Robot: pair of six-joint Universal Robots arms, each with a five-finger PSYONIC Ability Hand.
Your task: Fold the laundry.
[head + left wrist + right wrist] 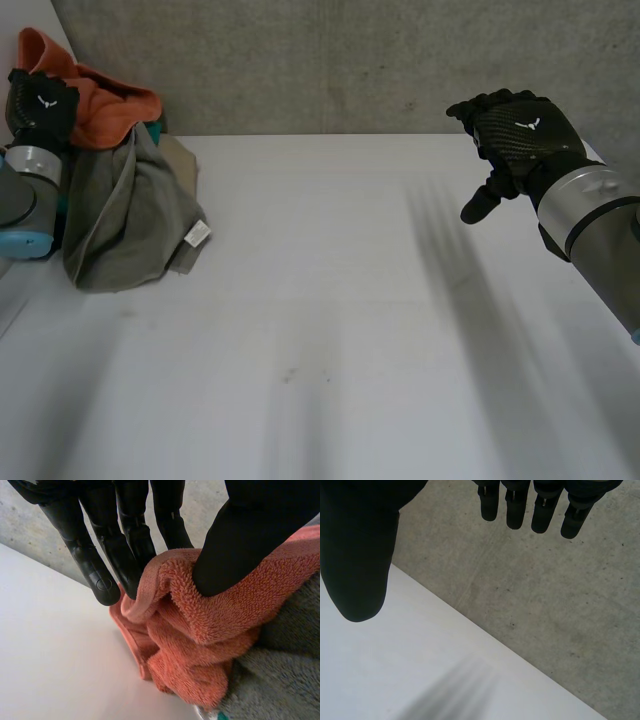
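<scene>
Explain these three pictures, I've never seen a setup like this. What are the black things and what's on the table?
This is a robot with two arms, each ending in a black robot hand. The wide picture looks down from a camera between and behind the arms. The other two come from a camera on each wrist, looking along that hand's palm. On the white table sits an orange towel on top of a grey garment. The left robot hand pinches a fold of the orange towel between thumb and fingers. The right robot hand hangs open above bare table, holding nothing.
</scene>
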